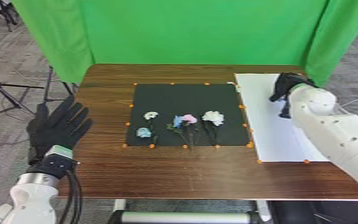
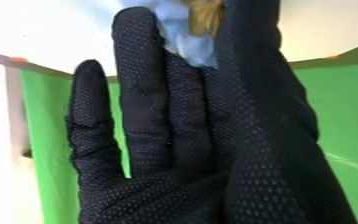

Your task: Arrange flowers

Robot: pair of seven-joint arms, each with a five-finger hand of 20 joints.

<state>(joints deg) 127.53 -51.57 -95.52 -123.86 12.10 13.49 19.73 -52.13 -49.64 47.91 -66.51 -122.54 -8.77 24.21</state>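
- Head view, left edge: the left hand (image 1: 58, 125) is by the table (image 1: 104, 175), fingers straight and spread, holding nothing; it seems to have no part in this step.
- Centre of the frame: the black mat (image 1: 171, 95) bears a small white flower (image 1: 151, 115), a pale blue flower (image 1: 143, 132) just below it, then a blue flower (image 1: 178, 121) beside a pink flower (image 1: 190, 119), and a larger white flower (image 1: 213, 117). These look like the work left to do (assuming the mat is the supply).
- Right, above centre: the right hand (image 1: 289, 86) is over the upper part of the white sheet (image 1: 278, 145). In the right wrist view, its thumb and fingers are closing around a blue bloom (image 2: 193, 49). Progress looks early: one flower is just being grasped on the white sheet, its placing probably the step in hand.
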